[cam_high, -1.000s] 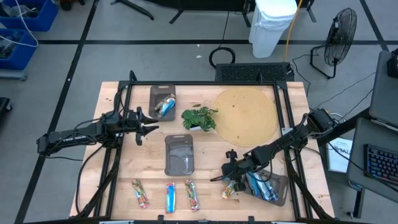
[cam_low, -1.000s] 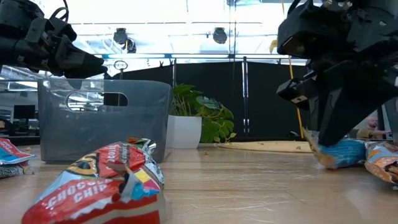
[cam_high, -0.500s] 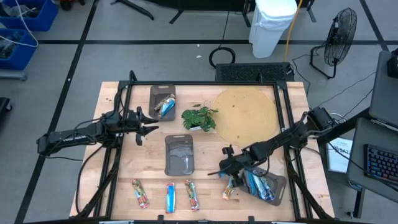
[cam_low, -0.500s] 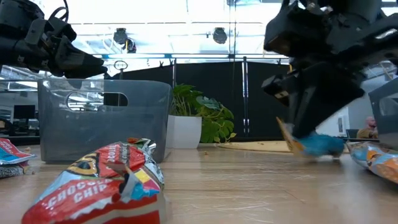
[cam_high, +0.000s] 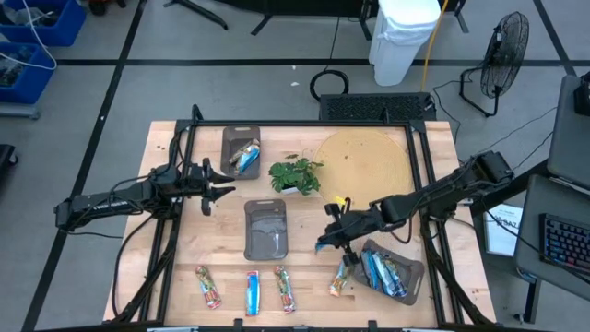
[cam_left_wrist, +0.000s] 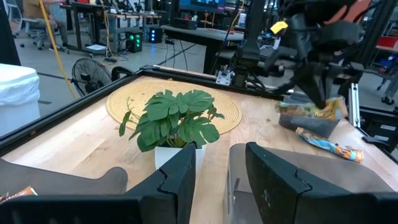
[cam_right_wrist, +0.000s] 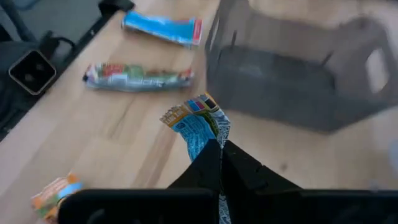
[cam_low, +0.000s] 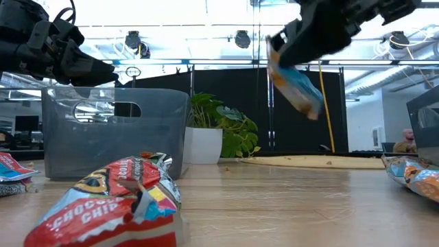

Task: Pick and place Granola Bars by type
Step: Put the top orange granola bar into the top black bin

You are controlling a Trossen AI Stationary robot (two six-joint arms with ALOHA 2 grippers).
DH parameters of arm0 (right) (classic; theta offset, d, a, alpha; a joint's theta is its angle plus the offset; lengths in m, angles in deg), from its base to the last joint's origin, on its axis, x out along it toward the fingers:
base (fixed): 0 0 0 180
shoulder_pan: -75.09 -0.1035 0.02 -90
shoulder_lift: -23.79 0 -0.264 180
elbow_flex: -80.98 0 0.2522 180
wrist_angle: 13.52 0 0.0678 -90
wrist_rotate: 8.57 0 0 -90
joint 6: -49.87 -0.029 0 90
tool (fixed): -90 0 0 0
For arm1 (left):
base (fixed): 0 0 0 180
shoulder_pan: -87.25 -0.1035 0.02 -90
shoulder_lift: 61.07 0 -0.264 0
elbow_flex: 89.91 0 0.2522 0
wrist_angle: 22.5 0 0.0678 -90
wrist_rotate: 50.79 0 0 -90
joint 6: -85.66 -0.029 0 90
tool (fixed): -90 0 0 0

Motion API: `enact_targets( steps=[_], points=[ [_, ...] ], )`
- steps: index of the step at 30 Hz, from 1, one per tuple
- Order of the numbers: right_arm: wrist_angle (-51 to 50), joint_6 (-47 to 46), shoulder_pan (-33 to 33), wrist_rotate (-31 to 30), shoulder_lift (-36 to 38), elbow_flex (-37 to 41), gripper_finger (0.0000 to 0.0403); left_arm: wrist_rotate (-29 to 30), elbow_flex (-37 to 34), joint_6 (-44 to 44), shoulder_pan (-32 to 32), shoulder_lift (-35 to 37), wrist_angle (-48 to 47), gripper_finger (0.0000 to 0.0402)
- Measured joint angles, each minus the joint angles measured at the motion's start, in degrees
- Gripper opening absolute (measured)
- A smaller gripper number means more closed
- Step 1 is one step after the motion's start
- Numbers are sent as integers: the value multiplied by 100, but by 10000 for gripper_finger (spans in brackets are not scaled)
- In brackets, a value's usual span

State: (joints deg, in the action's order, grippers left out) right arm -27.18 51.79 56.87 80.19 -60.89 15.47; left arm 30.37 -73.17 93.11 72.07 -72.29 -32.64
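Granola Bars are lying in several places: a blue-silver bar [cam_right_wrist: 198, 130] is hanging pinched in the right gripper [cam_high: 324, 242], which is closing tight on one end of its wrapper, while three more are sitting in a row near the table's front edge — a red-multicolour bar [cam_high: 208, 286], a blue bar [cam_high: 252, 292] and another red one [cam_high: 284, 288]. One more bar [cam_high: 341, 279] is lying just beside the right tray [cam_high: 417, 273], which is holding several bars already.

In the low view the held bar [cam_low: 295, 84] is dangling clear above the tabletop, tilted. The right gripper is hovering between the right tray and the empty middle tray [cam_high: 265, 230], and the right wrist view is showing that tray [cam_right_wrist: 298, 87] just ahead of the bar.

Judging from this, the step in hand is carrying the bar toward a tray for its type. Doing it well probably means keeping the bar high enough to clear the tray wall, since it is gripped only by an end and is swinging loosely, then lowering it inside before letting go.

The left gripper [cam_high: 214, 191] is waiting partly open over the table's left side, near the far tray [cam_high: 230, 138], holding nothing.
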Motion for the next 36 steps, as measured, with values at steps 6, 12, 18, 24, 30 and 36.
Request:
enact_targets(
  steps=[6,12,18,24,30,36],
  points=[
    [195,361,289,464,216,0,0,0,0,0,0,0,0,143],
    [159,369,802,805,378,0,0,0,0,0,0,-1,0,143],
    [461,656,1253,1425,391,0,0,0,0,0,0,-2,0,143],
    [1293,1201,1668,2175,393,0,0,0,0,-43,0,-2,56,143],
    [2013,1692,2141,2398,393,0,0,39,0,-455,0,-64,594,143],
    [2797,1872,2597,2403,392,0,0,42,2,-1090,5,-568,1598,143]
  ],
)
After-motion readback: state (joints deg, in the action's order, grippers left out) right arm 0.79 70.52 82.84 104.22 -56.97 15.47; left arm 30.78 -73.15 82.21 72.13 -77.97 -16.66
